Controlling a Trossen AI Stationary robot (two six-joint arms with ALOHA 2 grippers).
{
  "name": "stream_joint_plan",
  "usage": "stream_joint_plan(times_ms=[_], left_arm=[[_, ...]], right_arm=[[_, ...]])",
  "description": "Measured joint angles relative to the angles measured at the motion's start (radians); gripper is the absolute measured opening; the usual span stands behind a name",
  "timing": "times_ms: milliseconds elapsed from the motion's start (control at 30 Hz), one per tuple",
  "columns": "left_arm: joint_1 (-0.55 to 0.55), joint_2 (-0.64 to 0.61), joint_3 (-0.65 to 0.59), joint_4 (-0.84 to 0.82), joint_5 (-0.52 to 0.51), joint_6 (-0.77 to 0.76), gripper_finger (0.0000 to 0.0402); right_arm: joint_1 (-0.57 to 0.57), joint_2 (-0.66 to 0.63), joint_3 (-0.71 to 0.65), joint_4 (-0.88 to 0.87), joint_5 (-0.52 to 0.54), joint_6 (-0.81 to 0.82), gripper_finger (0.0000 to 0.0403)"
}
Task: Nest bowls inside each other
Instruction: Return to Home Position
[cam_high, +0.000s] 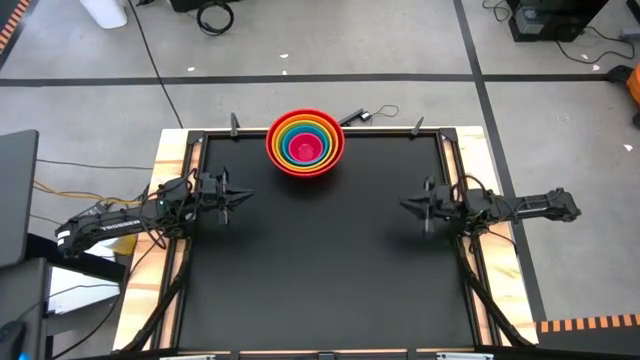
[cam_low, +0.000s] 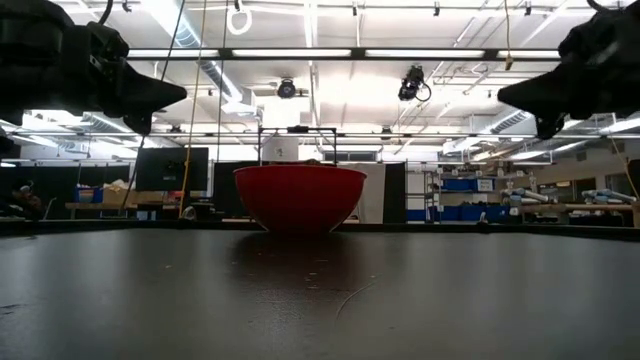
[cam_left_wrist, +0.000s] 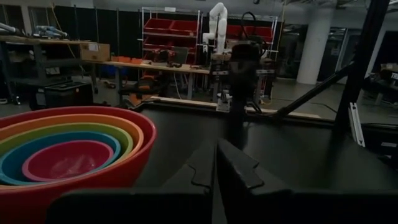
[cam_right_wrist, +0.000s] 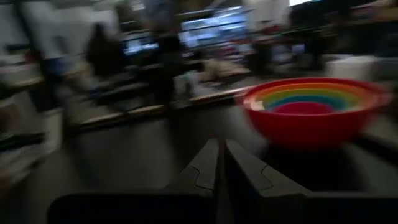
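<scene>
The bowls (cam_high: 305, 143) sit nested in one stack at the table's far middle: red outermost, then orange, yellow-green, blue, and pink innermost (cam_left_wrist: 67, 159). The red bowl (cam_low: 299, 198) rests on its base on the black table top. My left gripper (cam_high: 243, 194) hovers at the table's left side, shut and empty, pointing level toward the right. My right gripper (cam_high: 406, 205) hovers at the right side, shut and empty, pointing level toward the left. Both stand well clear of the stack (cam_right_wrist: 306, 106).
The black table top (cam_high: 320, 270) lies bare between and in front of the arms. A raised frame rail with clamps (cam_high: 236, 124) runs along the far edge behind the bowls. Cables trail at the left arm's base (cam_high: 60, 188).
</scene>
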Motion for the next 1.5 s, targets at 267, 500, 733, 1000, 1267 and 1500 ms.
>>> stream_joint_plan(times_ms=[267,500,733,1000,1267,1500], left_arm=[[0.000,0.000,0.000,0.000,0.000,0.000,0.0023],[0.000,0.000,0.000,0.000,0.000,0.000,0.0023],[0.000,0.000,0.000,0.000,0.000,0.000,0.0023],[0.000,0.000,0.000,0.000,0.000,0.000,0.0023],[0.000,0.000,0.000,0.002,0.000,0.000,0.0023],[0.000,0.000,0.000,0.006,0.000,0.000,0.0023]], right_arm=[[-0.007,0.024,0.000,-0.016,0.051,-0.234,0.0034],[0.008,0.033,0.000,0.015,-0.006,-0.087,0.0034],[0.017,0.021,0.000,0.025,-0.085,-0.051,0.0034],[0.017,-0.076,0.000,0.008,-0.150,-0.148,0.0034],[-0.018,-0.075,0.000,-0.056,-0.223,-0.044,0.0037],[-0.031,-0.069,0.000,-0.059,-0.264,-0.098,0.0036]])
